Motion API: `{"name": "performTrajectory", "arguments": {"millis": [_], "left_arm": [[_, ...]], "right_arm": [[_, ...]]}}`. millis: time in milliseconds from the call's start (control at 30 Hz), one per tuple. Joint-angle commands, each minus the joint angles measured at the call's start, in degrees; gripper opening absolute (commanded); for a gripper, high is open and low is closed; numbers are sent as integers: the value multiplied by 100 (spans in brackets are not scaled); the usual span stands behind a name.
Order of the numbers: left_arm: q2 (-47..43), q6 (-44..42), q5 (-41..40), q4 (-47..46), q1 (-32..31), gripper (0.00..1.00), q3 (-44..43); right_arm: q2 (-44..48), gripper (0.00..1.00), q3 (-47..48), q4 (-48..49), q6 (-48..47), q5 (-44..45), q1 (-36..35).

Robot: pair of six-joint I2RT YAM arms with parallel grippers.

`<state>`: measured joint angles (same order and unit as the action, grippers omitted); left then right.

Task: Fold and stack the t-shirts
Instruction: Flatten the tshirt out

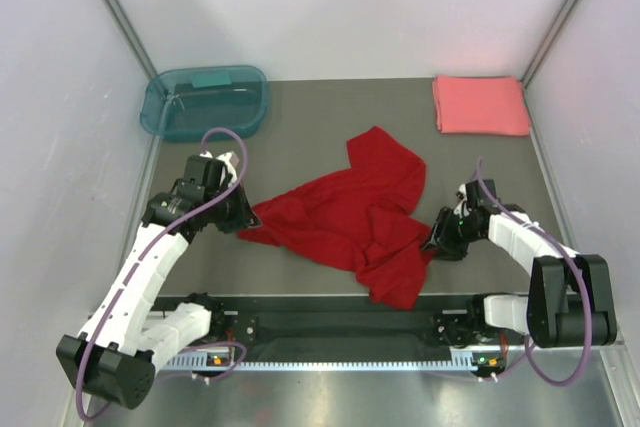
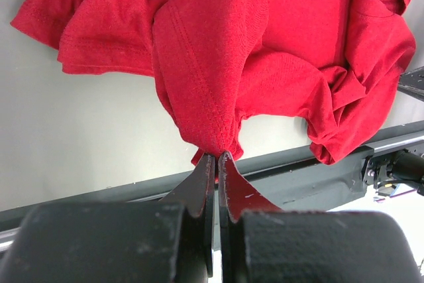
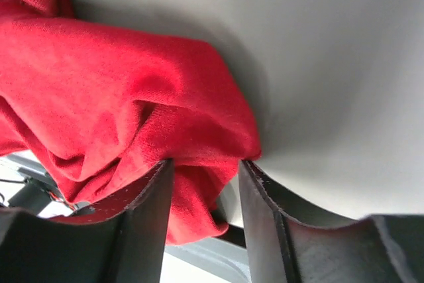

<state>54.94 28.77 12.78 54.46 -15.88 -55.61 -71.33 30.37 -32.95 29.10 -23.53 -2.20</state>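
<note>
Slippage risk at right jaws: part-open, straddling bunched fold of deep red cloth t-shirt [image 3: 132, 104], not clamped, so lift now may drop that edge. Left jaws pinched shut on thin hem tip; hard pull could slip it free. Red shirt crumpled mid grey surface [image 1: 300, 137]; folded coral-pink t-shirt [image 1: 480, 104] in far right corner, well apart.

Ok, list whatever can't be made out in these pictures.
Right gripper: whether it grips the red shirt. In the right wrist view, cloth bunched between the fingers hides any contact; top view too small.
Left gripper: which part of the shirt it pinches. Left wrist view, crumpled folds hide it; top view too small.
Tub: its contents. Top view, too small.
Pink shirt: its layers. Top view, too small.
</note>
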Motion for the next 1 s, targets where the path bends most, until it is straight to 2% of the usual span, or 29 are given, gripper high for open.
{"name": "performTrajectory", "arguments": {"millis": [0,167,267,300,333,433,467,533,700,767,833,867,900,967], "left_arm": [[8,-30,14,-75,32,0,-160],[35,-3,15,-128,32,0,-169],[52,-3,32,-146,32,0,-178],[52,-12,41,-146,32,0,-195],[70,-12,23,-146,32,0,-213],[78,-39,6,-163,32,0,-318],[87,-39,-20,-163,41,0,-405],[114,-39,-38,-120,50,0,-651],[70,5,-327,-6,85,0,-1258],[-35,49,-468,-32,94,0,-1477],[-97,93,-670,-32,102,0,-1557],[-71,93,-697,-5,111,0,-1558],[-36,102,-732,47,120,0,-1540],[61,146,-733,222,138,0,-1435]], "right_arm": [[-144,45,13,210,-19,85,-228],[-285,41,4,263,166,550,-413],[-364,19,100,281,114,876,-457],[-338,5,283,219,70,1033,-474],[-303,1,416,-25,34,1130,-501],[-40,0,1066,-448,-150,1482,-589],[31,0,1302,-867,-281,1613,-685],[233,0,2172,-1256,-440,1869,-825],[418,0,4445,-2511,-818,2247,-1853],[444,0,4871,-2751,-932,2291,-2239],[576,0,5128,-3128,-959,2824,-2285],[585,0,5180,-3391,-950,3315,-2294],[620,0,5129,-3559,-924,4303,-2277],[681,0,4962,-3754,-819,4847,-2111]]}}
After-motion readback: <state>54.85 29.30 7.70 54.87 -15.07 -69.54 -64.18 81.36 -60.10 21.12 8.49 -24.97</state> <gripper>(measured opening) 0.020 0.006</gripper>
